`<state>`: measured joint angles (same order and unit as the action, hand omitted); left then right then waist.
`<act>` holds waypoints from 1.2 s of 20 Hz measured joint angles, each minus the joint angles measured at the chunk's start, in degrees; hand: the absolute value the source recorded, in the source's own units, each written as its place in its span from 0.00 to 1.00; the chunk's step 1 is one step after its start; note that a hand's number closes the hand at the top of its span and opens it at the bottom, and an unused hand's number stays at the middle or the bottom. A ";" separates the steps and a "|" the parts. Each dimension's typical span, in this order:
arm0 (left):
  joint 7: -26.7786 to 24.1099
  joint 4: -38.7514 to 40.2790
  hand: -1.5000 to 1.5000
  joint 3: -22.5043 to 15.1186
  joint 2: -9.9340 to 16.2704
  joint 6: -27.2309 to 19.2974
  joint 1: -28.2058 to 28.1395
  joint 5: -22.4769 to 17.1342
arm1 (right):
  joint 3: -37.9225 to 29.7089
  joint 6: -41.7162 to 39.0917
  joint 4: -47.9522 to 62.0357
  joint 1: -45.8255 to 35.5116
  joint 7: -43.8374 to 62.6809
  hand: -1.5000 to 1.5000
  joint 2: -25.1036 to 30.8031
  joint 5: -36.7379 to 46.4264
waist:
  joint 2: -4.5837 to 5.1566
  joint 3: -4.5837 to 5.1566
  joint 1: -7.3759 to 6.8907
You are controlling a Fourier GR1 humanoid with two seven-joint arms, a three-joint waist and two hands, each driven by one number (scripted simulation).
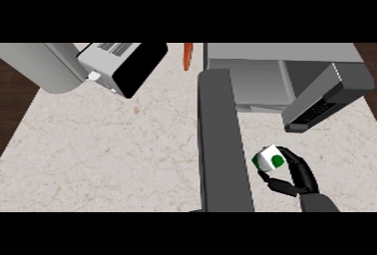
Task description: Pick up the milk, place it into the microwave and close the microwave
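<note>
1. While the right hand [298,174] curls round the milk [270,159], held above the worktop [110,149], the carrying step is underway.
2. Next, it likely needs lifting into the open microwave [258,79], past its door [324,99].

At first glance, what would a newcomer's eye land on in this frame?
Probably the right robot hand at lower right, curled round a white milk carton with a green mark. Next, the open microwave at upper right, with its door swung out to the left of the robot hand. The long dark grey door runs up the middle of the counter.
</note>
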<state>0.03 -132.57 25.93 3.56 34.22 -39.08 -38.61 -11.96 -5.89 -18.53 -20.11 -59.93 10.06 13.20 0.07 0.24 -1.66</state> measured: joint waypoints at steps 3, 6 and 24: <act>0.22 0.09 0.00 0.01 0.26 0.37 0.04 -0.52 | 0.42 -0.16 1.83 -2.06 -0.05 1.00 -0.13 0.64 | 0.11 -0.10 -0.19; 0.20 0.31 0.00 0.20 0.45 0.65 0.29 -1.07 | 0.54 0.33 2.73 -3.31 -0.64 1.00 -0.92 1.02 | 0.18 -0.14 -0.32; 2.57 0.00 0.00 1.15 0.68 0.21 -0.73 -3.38 | -4.74 2.87 4.20 -9.02 -0.24 1.00 -2.48 -3.21 | 0.30 -0.41 -0.13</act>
<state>2.60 -132.57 27.08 4.23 34.44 -39.81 -41.99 -16.69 -3.03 -14.33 -29.13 -60.17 7.58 9.99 0.38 -0.18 -1.79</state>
